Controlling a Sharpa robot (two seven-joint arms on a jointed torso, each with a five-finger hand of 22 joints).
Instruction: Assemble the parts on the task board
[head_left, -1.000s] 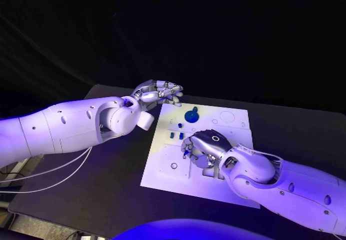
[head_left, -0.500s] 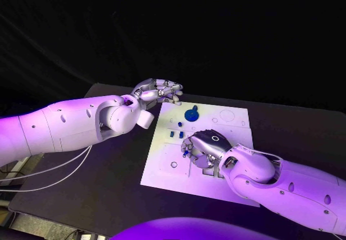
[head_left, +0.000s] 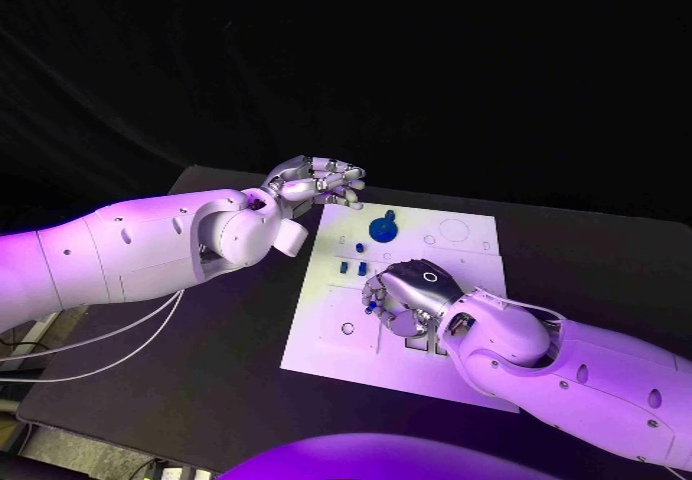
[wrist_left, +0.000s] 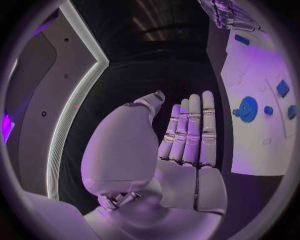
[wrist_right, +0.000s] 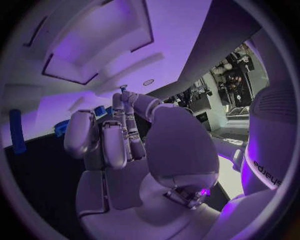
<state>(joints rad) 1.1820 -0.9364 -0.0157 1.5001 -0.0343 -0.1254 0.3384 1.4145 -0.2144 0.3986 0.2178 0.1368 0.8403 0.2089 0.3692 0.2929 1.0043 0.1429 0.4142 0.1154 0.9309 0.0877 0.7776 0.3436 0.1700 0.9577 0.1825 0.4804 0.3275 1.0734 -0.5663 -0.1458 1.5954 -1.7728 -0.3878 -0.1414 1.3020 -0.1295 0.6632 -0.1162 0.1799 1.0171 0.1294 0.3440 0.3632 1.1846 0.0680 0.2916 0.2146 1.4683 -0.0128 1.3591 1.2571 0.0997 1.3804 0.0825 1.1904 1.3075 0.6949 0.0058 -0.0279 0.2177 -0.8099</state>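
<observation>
The fingers (head_left: 378, 300) of the right hand (head_left: 408, 297) curl in the air above the middle of the task board (head_left: 335, 345). A little blue shows under them in the head view, so they seem to pinch a small blue part (head_left: 372, 306), but I cannot tell for sure whether it is grasped or only touched. The hand stays still well above the board, so it is not seating this piece now.

The fingers (wrist_left: 190, 131) of the left hand (head_left: 317, 184) are straight, side by side, and hold nothing. This hand hovers at the far left corner of the board, above the table (head_left: 188, 390), likely kept aside so it does not block the working hand.

Other parts wait on the board: a round blue disc (head_left: 384, 231) near the far edge, and two small blue blocks (head_left: 352, 269) between the disc and the right hand. Several sockets look empty, so I judge the assembly as not yet finished.
</observation>
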